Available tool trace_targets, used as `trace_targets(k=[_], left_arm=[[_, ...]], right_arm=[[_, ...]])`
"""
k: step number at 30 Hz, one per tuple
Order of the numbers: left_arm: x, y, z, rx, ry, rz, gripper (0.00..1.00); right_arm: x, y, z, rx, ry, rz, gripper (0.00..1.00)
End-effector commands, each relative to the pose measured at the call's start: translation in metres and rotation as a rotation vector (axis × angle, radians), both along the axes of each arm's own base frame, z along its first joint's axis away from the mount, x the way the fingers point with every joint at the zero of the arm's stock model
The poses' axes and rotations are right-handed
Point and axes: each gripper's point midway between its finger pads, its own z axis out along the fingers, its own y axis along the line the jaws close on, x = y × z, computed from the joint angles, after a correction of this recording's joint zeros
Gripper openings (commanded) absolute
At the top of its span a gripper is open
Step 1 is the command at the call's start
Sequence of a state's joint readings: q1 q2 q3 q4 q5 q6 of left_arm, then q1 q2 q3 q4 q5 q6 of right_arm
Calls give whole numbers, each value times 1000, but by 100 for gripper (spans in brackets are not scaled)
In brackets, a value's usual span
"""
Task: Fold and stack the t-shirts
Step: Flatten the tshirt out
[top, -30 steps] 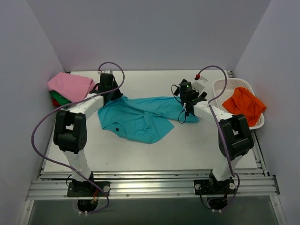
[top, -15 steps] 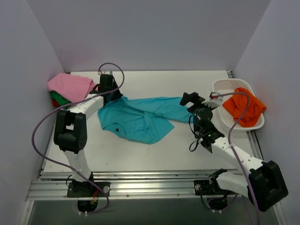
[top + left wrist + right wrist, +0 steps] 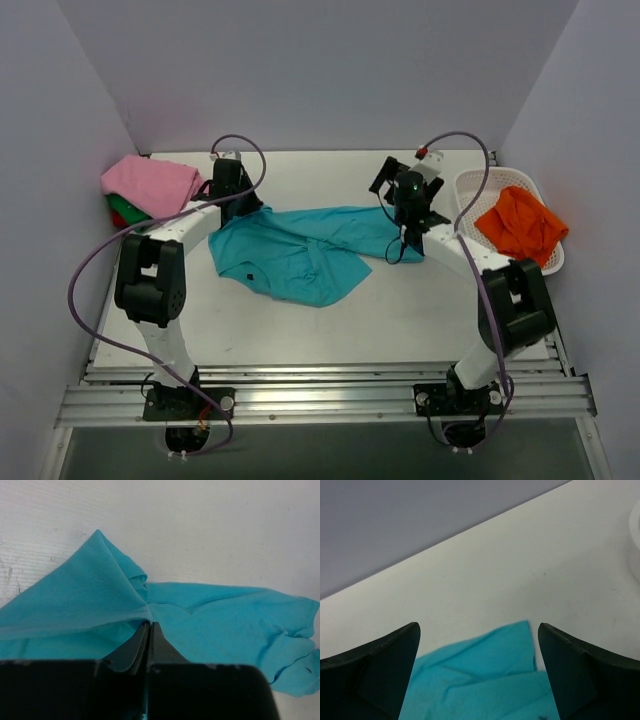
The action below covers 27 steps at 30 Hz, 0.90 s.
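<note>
Across the worktop [image 3: 330, 330], teal t-shirt [image 3: 300, 250] stretches nine-to-three o'clock: left pincer [image 3: 149, 627] clamps its nine end, right pincer [image 3: 477, 627] spread wide over three.

The top camera sits high behind the white-and-black left arm [image 3: 150, 285] and right arm [image 3: 505, 300], looking down from far away on the whole flat white worktop [image 3: 300, 330]. The left wrist camera looks from very close over its black left claw [image 3: 149, 626] onto the crumpled teal cloth t-shirt [image 3: 225, 625]. The right wrist camera looks low past its black right claw [image 3: 477, 630] toward the grey back wall [image 3: 395, 520]. All three see the t-shirt and worktop.
</note>
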<state>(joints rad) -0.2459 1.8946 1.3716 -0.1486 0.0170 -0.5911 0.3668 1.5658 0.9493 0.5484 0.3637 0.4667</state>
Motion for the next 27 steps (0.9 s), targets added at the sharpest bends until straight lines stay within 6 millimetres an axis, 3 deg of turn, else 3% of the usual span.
trace_targets(k=[1, 2, 5, 9, 17, 27], left_arm=[[8, -3, 20, -34, -66, -11, 2], [7, -3, 20, -31, -66, -13, 2], [6, 1, 20, -24, -68, -4, 2], [6, 4, 22, -22, -72, 2, 2], [11, 2, 14, -25, -63, -4, 2], [16, 2, 5, -16, -50, -4, 2]], right_arm=[[18, -56, -39, -130, 234, -239, 100], [23, -58, -54, -147, 270, -248, 100], [33, -51, -64, -115, 268, -236, 100], [42, -48, -100, -98, 329, -231, 100], [54, -38, -152, -69, 404, -207, 100], [66, -27, -178, -46, 433, -173, 100]])
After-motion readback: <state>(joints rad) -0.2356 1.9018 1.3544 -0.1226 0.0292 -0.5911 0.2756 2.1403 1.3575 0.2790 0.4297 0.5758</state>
